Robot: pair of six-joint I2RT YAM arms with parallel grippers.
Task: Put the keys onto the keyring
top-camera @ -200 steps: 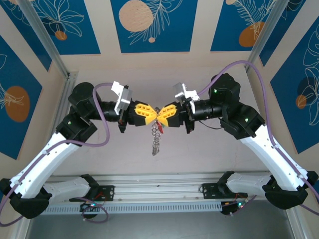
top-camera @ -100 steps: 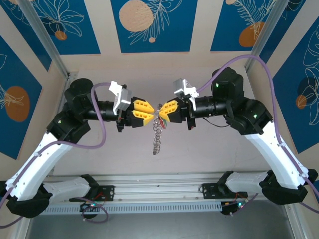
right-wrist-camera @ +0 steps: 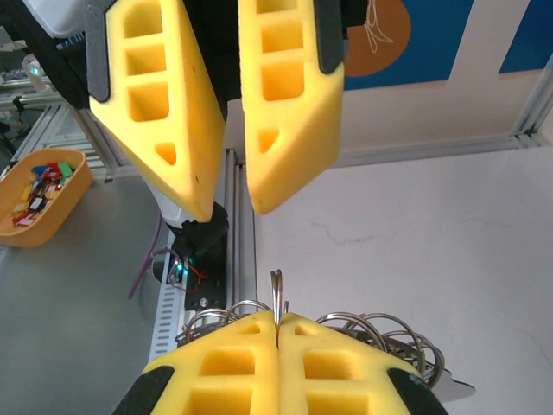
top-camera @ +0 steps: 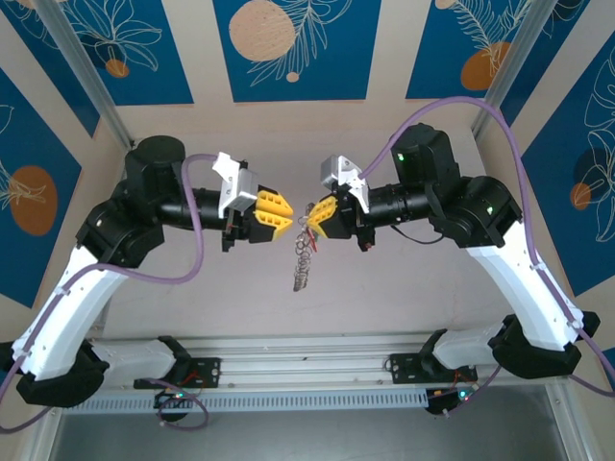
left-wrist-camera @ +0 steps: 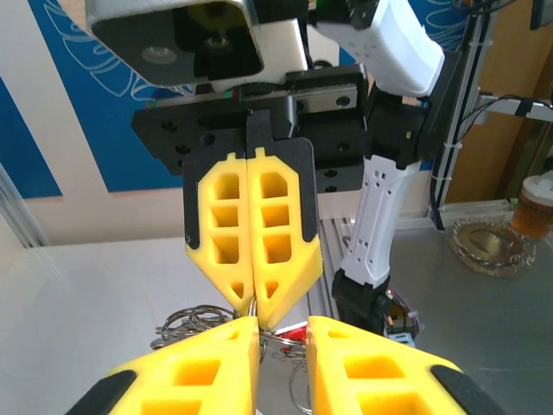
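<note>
Releasing, my left gripper backs toward nine o'clock, jaws slightly parted (empty); my right gripper alone pinches the dangling keyring, red key seemingly threaded.

Left pincer parted; right pincer closed; arms raised, tips facing

— What stands around the table?
— Blue panels rise behind it, painted with white leaves and a peach disc. A metal post stands at its far left corner.
— And off the table?
— Beyond its edge, on a grey surface, an orange tray holds small coloured bits. Also off the table, a cup stands just beside a glass dish.
</note>
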